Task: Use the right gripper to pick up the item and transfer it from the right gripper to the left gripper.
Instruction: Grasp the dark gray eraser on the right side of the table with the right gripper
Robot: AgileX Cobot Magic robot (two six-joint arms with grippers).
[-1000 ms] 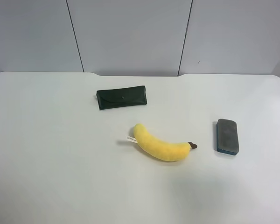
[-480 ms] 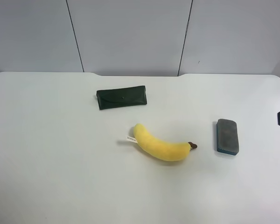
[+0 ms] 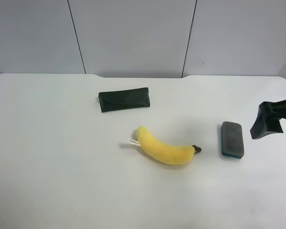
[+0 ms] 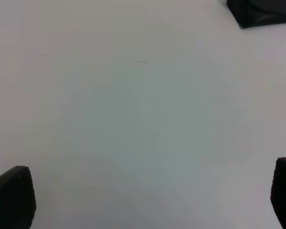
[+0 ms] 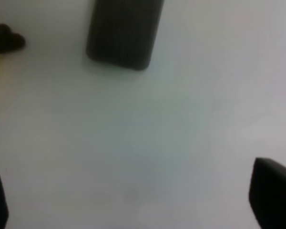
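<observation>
The item (image 3: 232, 139), a grey-topped eraser block on a blue base, lies flat on the white table (image 3: 62, 167), to the right of the banana. My right gripper (image 3: 266, 125) has come in from the exterior high view's right edge and hangs just beside the item without touching it. In the right wrist view the item (image 5: 124, 31) lies ahead of the right gripper (image 5: 133, 191), which is open and empty. The left gripper (image 4: 148, 191) is also open and empty over bare table; it is out of the exterior high view.
A yellow plush banana (image 3: 164, 149) lies mid-table, and its brown tip (image 5: 7, 39) shows in the right wrist view. A dark green case (image 3: 124, 99) sits further back; a corner of the case (image 4: 262, 12) shows in the left wrist view.
The right gripper has come into the exterior high view from the right edge, moving toward the item. The item, banana and case have not moved.
</observation>
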